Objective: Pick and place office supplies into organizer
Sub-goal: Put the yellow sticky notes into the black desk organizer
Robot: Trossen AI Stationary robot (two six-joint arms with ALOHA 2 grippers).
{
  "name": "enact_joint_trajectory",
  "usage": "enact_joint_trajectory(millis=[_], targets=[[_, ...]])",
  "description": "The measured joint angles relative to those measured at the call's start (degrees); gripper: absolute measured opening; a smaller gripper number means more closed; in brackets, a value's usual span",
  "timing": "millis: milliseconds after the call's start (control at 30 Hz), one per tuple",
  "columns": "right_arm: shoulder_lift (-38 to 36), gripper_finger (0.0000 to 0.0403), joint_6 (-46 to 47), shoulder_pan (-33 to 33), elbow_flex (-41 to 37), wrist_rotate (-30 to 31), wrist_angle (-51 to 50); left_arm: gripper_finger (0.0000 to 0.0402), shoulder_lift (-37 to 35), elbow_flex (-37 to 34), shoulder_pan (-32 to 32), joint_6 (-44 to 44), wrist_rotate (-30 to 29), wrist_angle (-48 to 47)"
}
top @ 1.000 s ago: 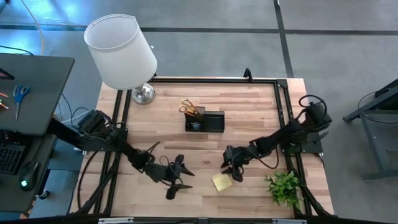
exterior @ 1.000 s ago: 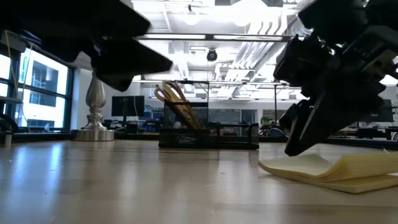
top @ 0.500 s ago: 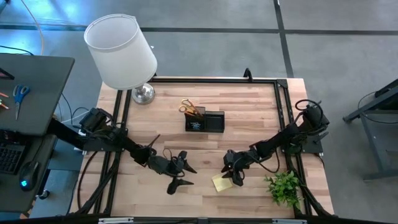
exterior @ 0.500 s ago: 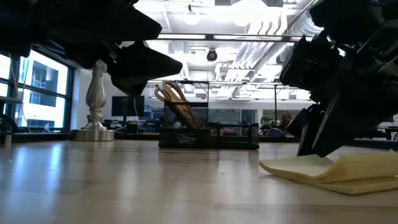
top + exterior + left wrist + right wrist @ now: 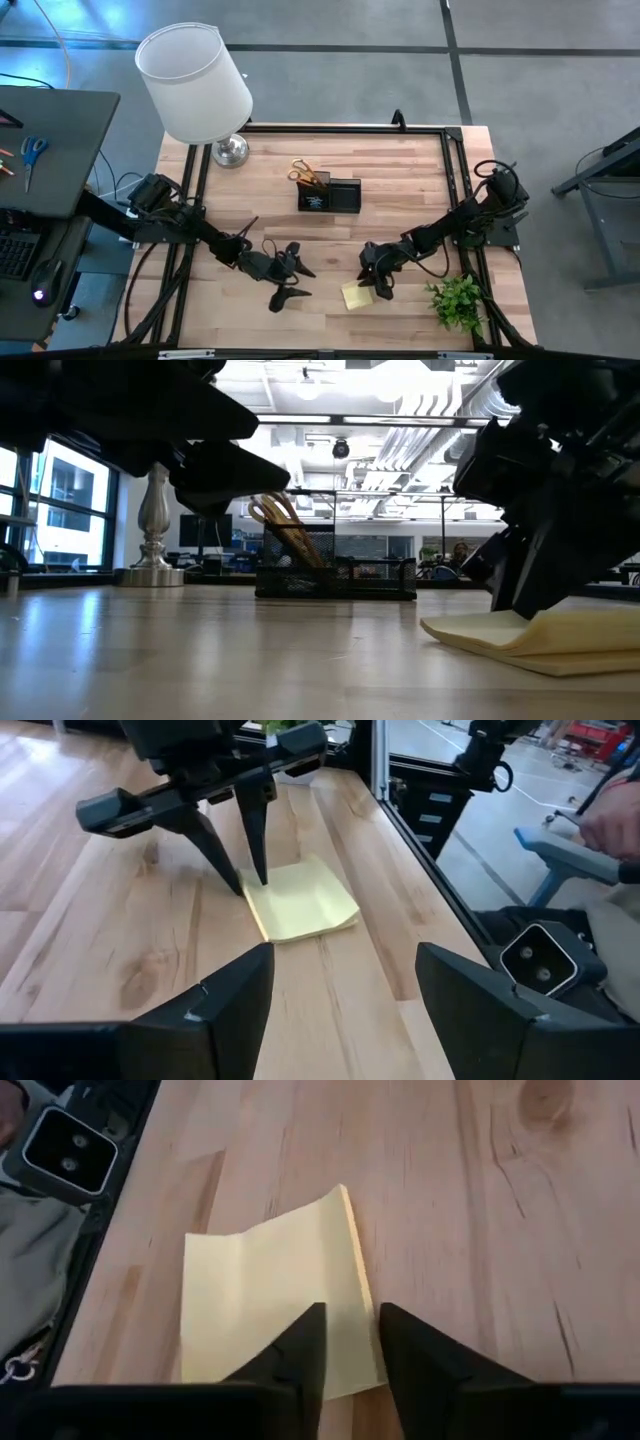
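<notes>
A yellow sticky-note pad (image 5: 352,296) (image 5: 270,1300) lies flat near the table's near edge. My right gripper (image 5: 372,283) (image 5: 350,1325) stands over the pad's edge, fingers a narrow gap apart. My left gripper (image 5: 299,282) (image 5: 345,990) hovers partly open to the pad's left, touching nothing. The black organizer (image 5: 330,196) (image 5: 335,575) sits mid-table, with yellow-handled scissors (image 5: 303,171) upright in its left compartment. Pens, clips and eraser are not in view. My right gripper comes slanting down from the table's right and far side onto the pad's edge (image 5: 358,1280). One fingertip (image 5: 312,1325) rests on the top sheet, the other (image 5: 388,1320) stands just beside that edge. The pad lies on the table, unlifted.
A white-shaded lamp (image 5: 195,85) stands at the far left corner and a small green plant (image 5: 458,300) at the near right corner. A side desk holding blue scissors (image 5: 32,150) sits left of the table. A person's hand (image 5: 610,815) shows beyond the table. Bare wood lies between organizer and pad.
My right gripper has moved toward the near edge and down onto the pad. The pad's top sheets, curled up at one end before, are still curled up now. My left gripper has drifted slightly toward the right.
</notes>
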Motion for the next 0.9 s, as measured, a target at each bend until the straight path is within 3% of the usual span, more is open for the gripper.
enact_joint_trajectory(millis=[233, 600, 900], targets=[[0.0, 0.0009, -2.4, 0.0, 0.0, -0.9, -0.5, 0.0232, 0.0, 0.0, 0.0, 0.0, -0.2, 0.0], [-3.3, 0.0007, -9.7, -5.2, 3.2, -2.1, -3.0, 0.0232, 0.0, 0.0, 0.0, -0.1, -0.2, -1.6], [-15.8, 0.0003, -26.0, -18.1, 12.4, -1.5, -29.8, 0.0232, 0.0, 0.0, 0.0, -1.1, -0.2, -2.9]])
